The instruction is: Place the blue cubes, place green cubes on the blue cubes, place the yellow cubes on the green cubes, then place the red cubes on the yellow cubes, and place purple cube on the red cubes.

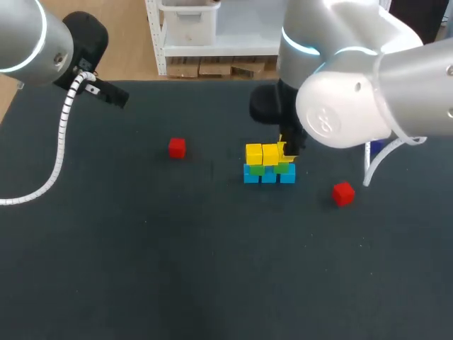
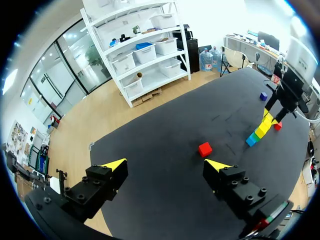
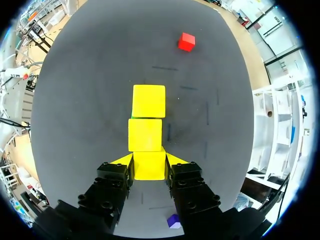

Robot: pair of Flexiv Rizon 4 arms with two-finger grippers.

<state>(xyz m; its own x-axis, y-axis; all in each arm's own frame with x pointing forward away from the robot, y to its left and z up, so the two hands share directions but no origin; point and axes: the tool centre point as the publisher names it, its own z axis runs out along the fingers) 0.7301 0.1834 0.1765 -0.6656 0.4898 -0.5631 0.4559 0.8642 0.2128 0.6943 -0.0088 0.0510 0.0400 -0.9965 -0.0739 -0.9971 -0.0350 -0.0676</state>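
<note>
**Yellow cube clamped in the right claw at the end of the top row**

Yellow on both sides, the fingertips of the right claw (image 3: 149, 161) press against the yellow cube (image 3: 149, 169) between them, so the claw is clamped on it. Directly ahead of the claw, two more yellow cubes (image 3: 145, 135) continue the line, touching one another. Seen from the head camera, this yellow row sits on green cubes (image 1: 257, 169), which sit on blue cubes (image 1: 269, 176) on the dark table (image 1: 212, 269).

Well ahead of the right claw, past the row, lies a red cube (image 3: 186, 42). A second red cube (image 1: 343, 193) lies off to one side of the claw, apart from the stack. A purple cube (image 3: 173, 220) lies on the table under the claw, behind its fingertips.

The left claw (image 2: 167, 165) hangs above the table far from the stack, fingers wide apart and holding nothing, with the first red cube lying ahead of it.
</note>
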